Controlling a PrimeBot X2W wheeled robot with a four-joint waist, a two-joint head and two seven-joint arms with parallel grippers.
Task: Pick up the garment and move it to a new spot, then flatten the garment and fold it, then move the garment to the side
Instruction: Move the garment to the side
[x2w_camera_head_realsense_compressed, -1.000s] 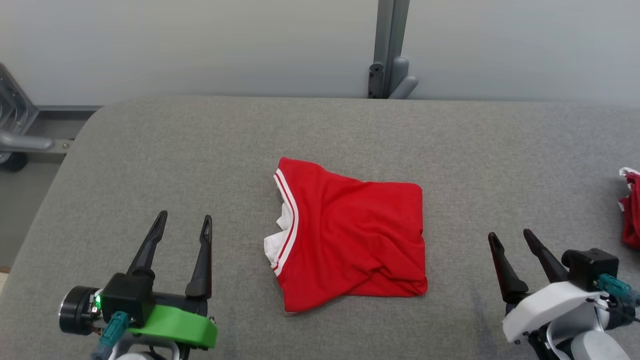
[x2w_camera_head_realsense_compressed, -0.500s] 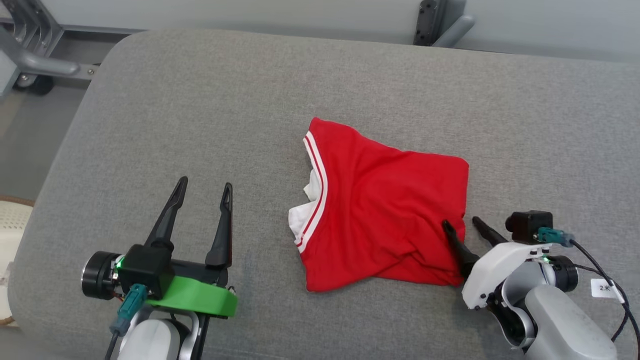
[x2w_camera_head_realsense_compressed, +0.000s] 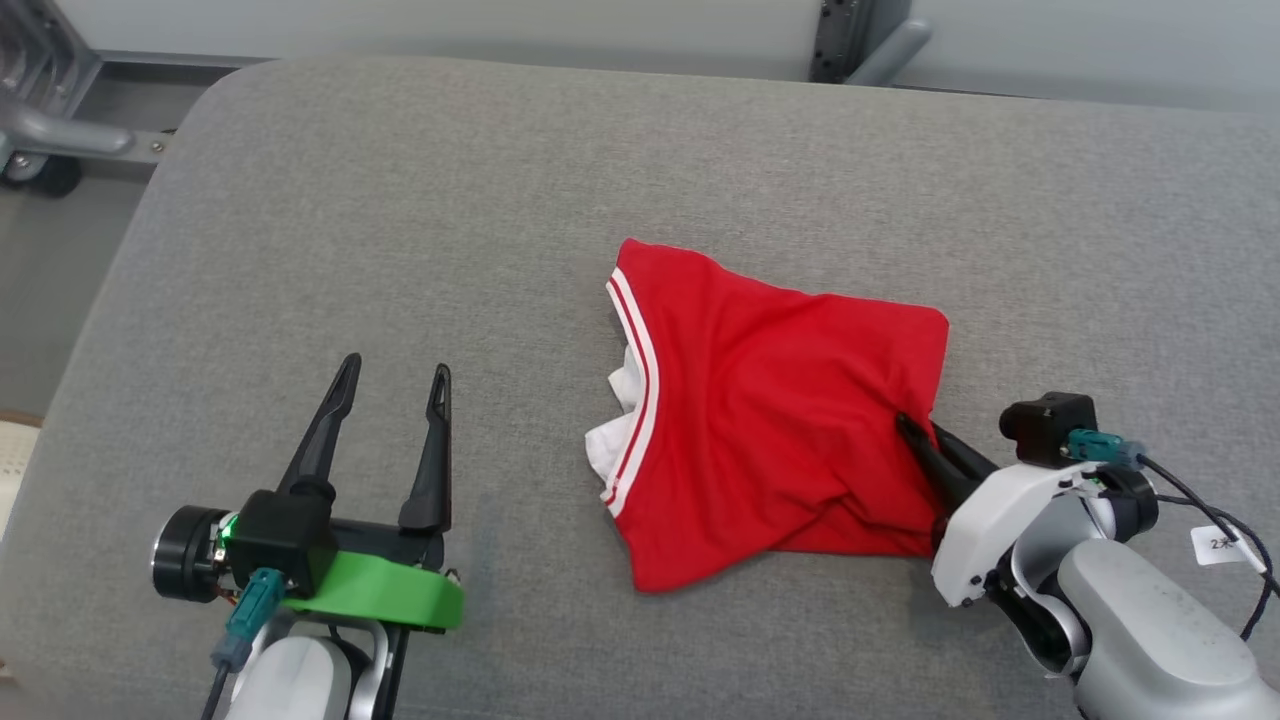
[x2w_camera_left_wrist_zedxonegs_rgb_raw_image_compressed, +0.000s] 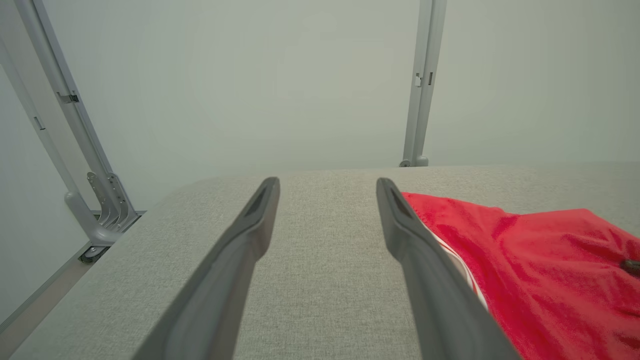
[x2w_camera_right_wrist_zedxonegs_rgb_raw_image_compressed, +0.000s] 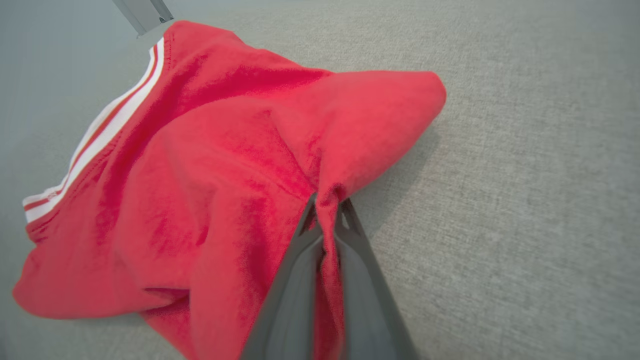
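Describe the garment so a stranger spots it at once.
Start at the grey padded table. Near its middle, between the open left gripper and the right gripper, lies a folded garment. Bright red cloth, a white-striped band along its left edge and the right gripper shut on its right edge set it apart from the grey surface.

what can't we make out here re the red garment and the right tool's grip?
Right wrist view: how many layers of the folded red fabric garment the right tool pinches; the cloth bunches between its fingers.
Head view: the white inner part, mostly tucked under the striped band.
Left wrist view: the garment's far side, cut by the right edge; the left tool covers some stripes.
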